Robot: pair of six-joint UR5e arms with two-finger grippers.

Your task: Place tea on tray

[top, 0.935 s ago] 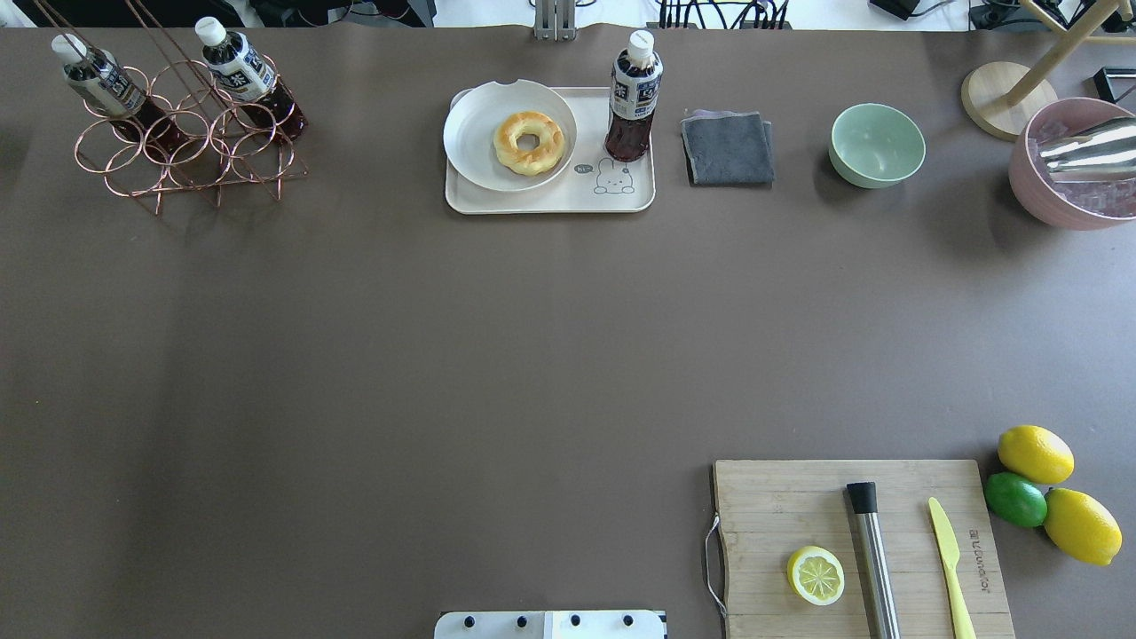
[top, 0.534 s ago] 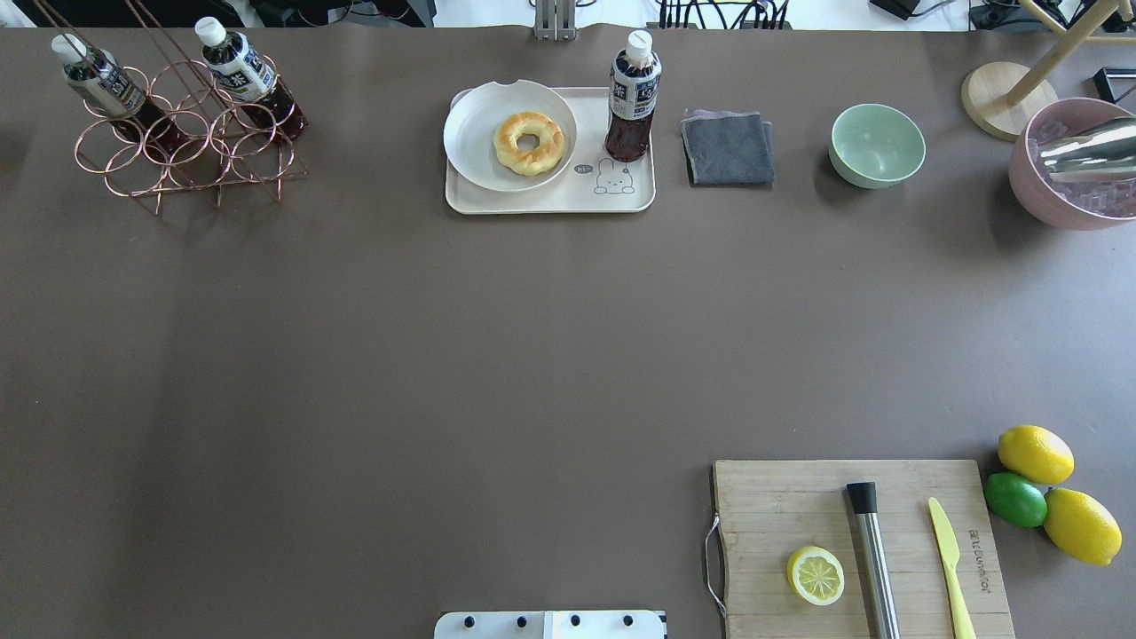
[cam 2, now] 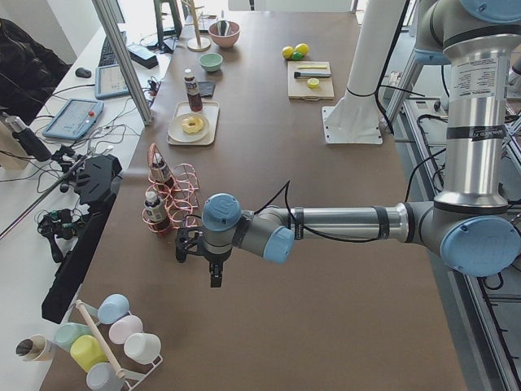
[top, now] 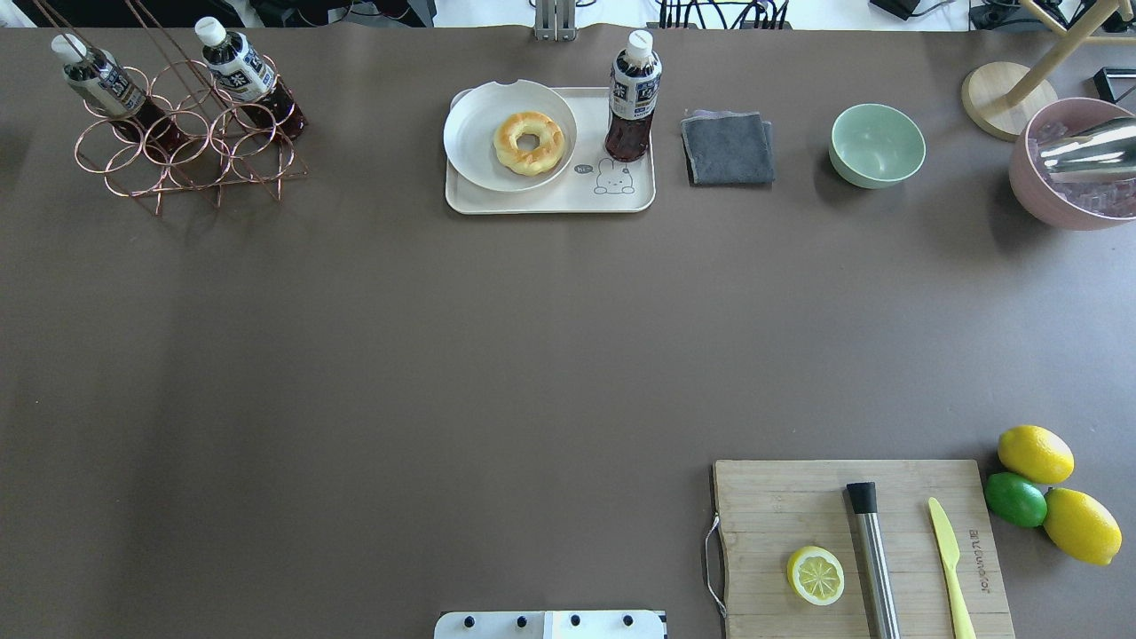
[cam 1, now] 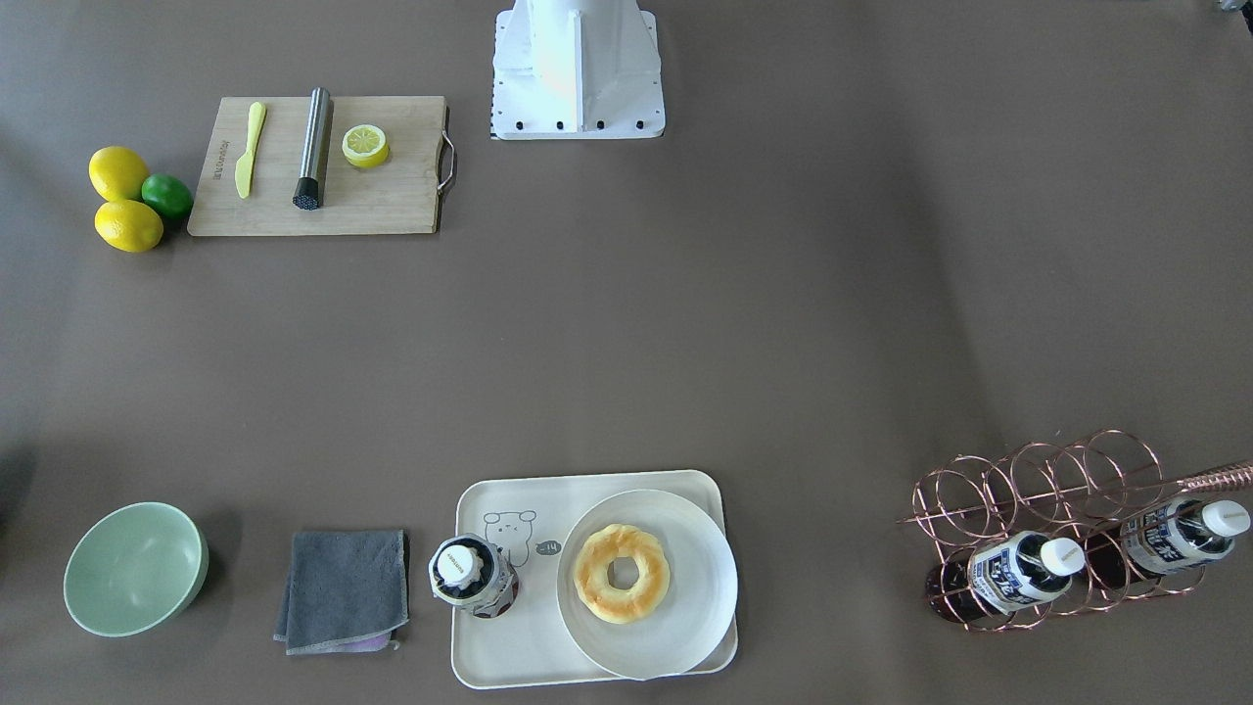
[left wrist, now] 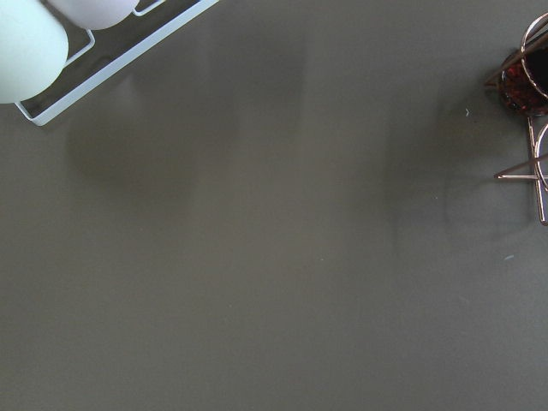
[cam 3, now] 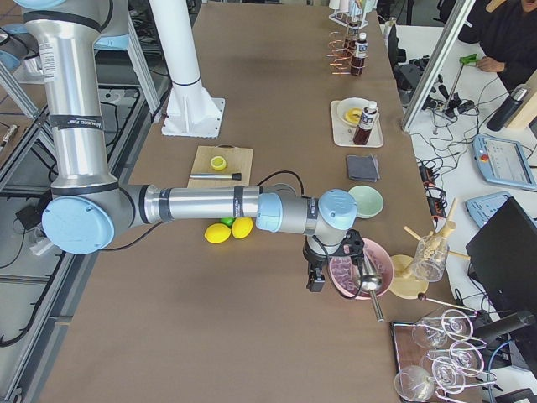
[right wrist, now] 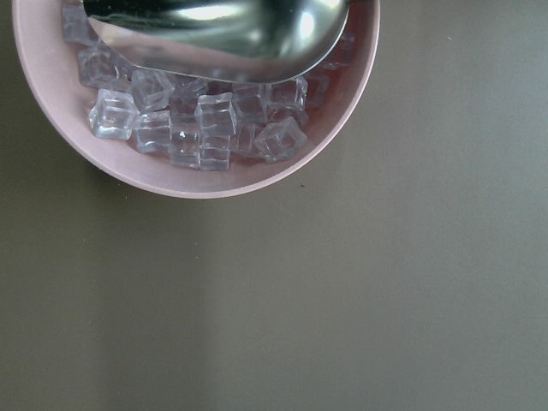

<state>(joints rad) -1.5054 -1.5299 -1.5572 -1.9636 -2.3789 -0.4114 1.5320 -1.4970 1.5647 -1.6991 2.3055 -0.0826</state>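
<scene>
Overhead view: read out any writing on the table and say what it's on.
"hi~": in the speech bubble beside the bear drawn on the tray.
Tea bottle label: print too blurred to read.
Corner rack bottle and second rack bottle labels: also blurred.
Cutting board engraving beside the knife: too small to read.

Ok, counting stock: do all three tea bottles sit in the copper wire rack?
No, only two bottles lie in the rack; the tea stands upright on the tray beside the plate.
</scene>
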